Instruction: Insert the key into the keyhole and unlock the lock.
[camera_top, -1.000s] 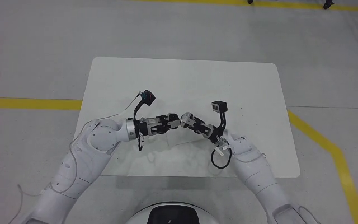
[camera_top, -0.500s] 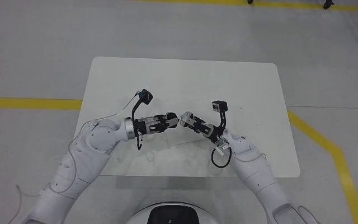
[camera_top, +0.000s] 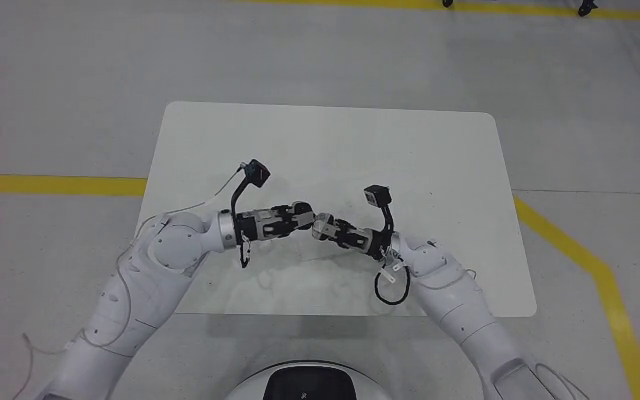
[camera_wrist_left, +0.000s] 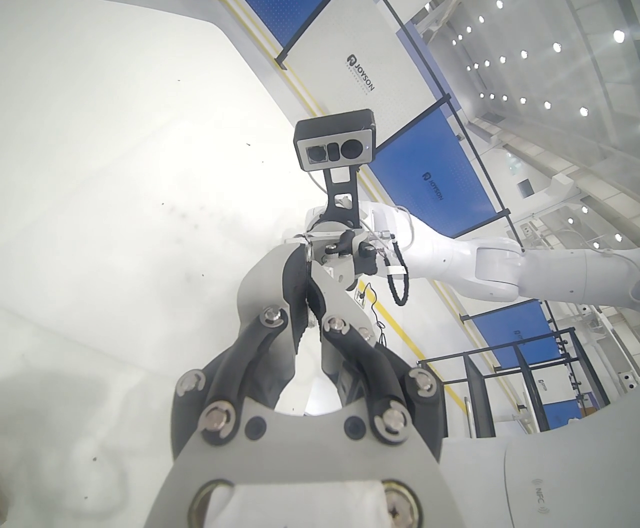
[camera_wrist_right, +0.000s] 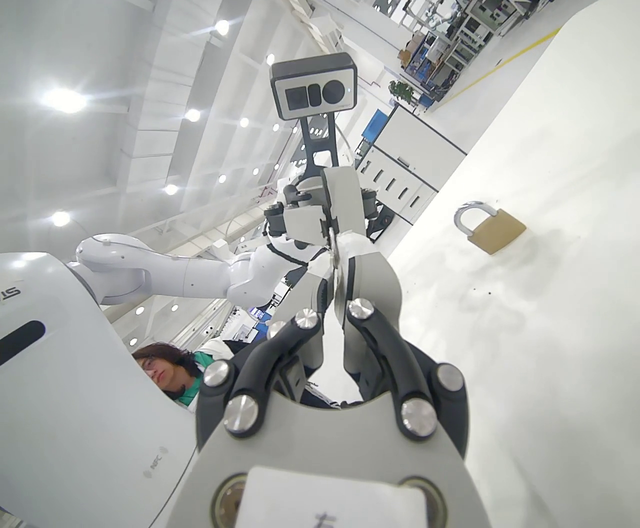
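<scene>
Meeting over the white table (camera_top: 440, 150), the two arms come together a little toward the robot's side of its middle. The left gripper (camera_top: 303, 214) and the right gripper (camera_top: 320, 228) point at each other, tip to tip, lifted off the surface. The far half of the tabletop lies open, and so do the broad strips toward both side edges. The tightest room is along the near edge, where the forearms and elbows hang over the table. The corners are rounded. Yellow floor lines run past the table on either side.

The key (camera_wrist_right: 333, 248) is a thin sliver of metal held on edge between the two sets of fingertips. The right gripper's fingers are pressed onto it from both sides, with only the blade's thickness between them. The left gripper's fingers, facing it, are drawn together on the other end of the same sliver, so both hands pinch the key in the air.

The padlock (camera_wrist_right: 492, 227) lies flat on the table, well apart from both grippers and touched by neither. It has a brass body, and both ends of its silver shackle meet the body. It rests near a table edge with bare surface all around it; which edge that is cannot be told. Small dark specks dot the tabletop between the lock and the grippers.
</scene>
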